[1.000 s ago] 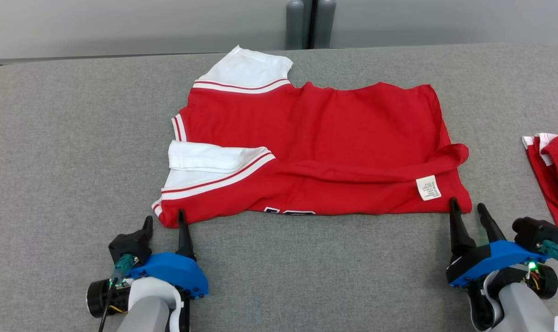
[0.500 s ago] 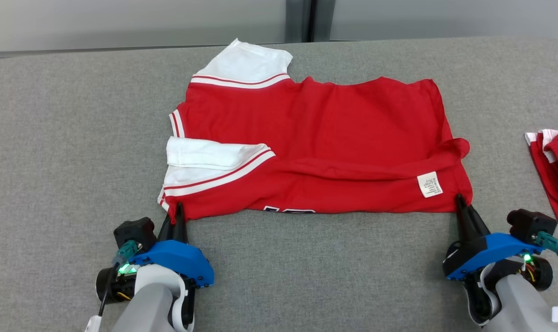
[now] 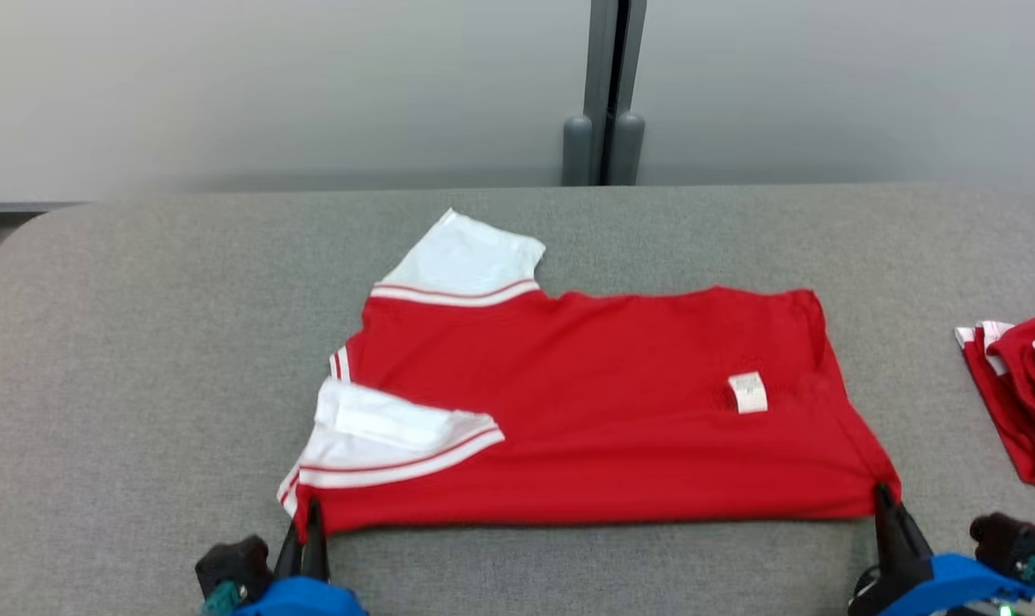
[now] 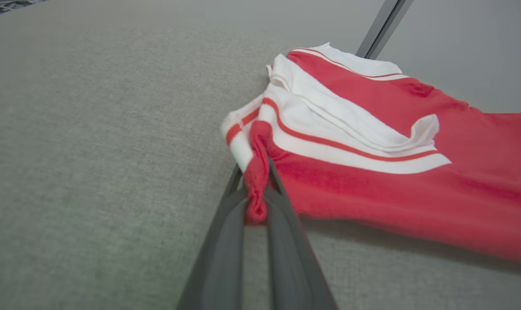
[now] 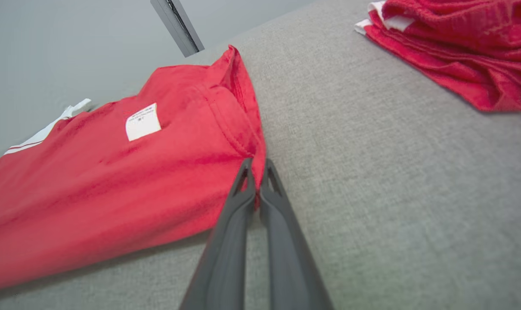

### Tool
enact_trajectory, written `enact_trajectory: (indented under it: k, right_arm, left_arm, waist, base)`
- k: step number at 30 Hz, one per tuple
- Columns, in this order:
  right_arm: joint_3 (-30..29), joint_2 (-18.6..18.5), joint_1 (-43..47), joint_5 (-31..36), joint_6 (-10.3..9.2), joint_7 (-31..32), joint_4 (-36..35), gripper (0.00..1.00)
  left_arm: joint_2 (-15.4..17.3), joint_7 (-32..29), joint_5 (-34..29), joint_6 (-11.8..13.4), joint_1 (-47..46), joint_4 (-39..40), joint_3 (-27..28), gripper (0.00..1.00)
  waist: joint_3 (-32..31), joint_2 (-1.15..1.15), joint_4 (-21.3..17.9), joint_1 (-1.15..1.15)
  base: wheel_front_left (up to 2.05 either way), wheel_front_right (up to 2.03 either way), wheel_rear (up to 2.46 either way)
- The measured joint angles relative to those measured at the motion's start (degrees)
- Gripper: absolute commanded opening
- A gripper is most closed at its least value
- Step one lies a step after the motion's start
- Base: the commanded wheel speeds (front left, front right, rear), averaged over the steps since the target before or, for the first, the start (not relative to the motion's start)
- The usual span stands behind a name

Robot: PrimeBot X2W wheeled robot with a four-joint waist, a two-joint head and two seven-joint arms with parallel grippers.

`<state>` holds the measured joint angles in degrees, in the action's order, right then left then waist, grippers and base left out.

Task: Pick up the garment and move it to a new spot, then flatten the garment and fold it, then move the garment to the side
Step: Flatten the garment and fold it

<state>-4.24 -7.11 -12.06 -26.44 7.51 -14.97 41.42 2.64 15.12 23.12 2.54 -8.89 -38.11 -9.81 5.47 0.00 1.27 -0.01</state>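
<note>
Left gripper (image 4: 255,172): fingers (image 4: 224,245) clamped on near sleeve-side corner of red white-sleeved fabric shirt (image 3: 603,411). Right gripper (image 5: 256,165): fingers pinched together on shirt's hem corner.

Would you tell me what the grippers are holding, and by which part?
Both hold the red garment: the left gripper pinches its near sleeve-side corner, the right gripper its near hem corner.

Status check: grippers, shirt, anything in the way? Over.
Left gripper shut on garment, near sleeve-side corner; right gripper shut on near hem corner. Body spread on grey table. Second red garment lies apart, far right.
</note>
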Motion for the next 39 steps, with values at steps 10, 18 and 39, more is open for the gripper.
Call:
enact_trajectory:
  k: [10,18,39]
  right_arm:
    - [2.3,0.4,8.5,-2.3,-0.01,0.0,-0.5,1.0]
    - [2.9,-3.1,-0.2,-1.7,-0.02,0.0,-1.6,1.0]
    - [17.4,-7.5,-34.7,-0.4,-0.02,7.9,16.9,0.87]
  left_arm:
    - [0.1,0.0,0.2,-0.5,9.8,2.3,-1.7,1.0]
    - [0.2,0.0,-4.0,1.0,2.9,10.0,-2.0,1.0]
    - [3.8,-13.4,-8.4,-7.5,-41.2,-14.2,-8.1,1.0]
  waist:
    - [-4.0,0.0,0.1,0.0]
    - [0.0,0.0,-0.1,0.01]
    - [15.7,0.02,-2.1,0.03]
  base:
    - [0.0,0.0,0.0]
    - [0.0,0.0,0.0]
    - [0.0,0.0,0.0]
